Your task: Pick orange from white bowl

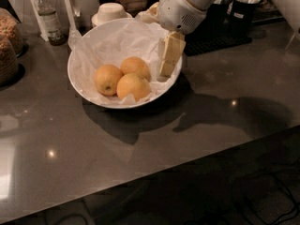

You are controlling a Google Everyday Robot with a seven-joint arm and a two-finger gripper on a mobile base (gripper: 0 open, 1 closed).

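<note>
The claw (pixel 167 70) hangs tip-down above the right side of the white bowl (pixel 71 76). It is fully open, and nothing shows in its grip. The orange (pixel 136 66) lies just left of it on crumpled paper (pixel 112 41), touching a second orange (pixel 133 86). A third orange (pixel 107 78), with a dark dimple, lies farther left. The bowl stands on the dark desk (pixel 211 125), and a bottle (pixel 47 18) is well beyond to the left.

The white bowl (pixel 157 92) is glossy, lined with crumpled paper (pixel 112 41); the worktop (pixel 211 139) is polished and reflective — the gripper (pixel 167 65), smooth cream plastic, is held near its far edge.
</note>
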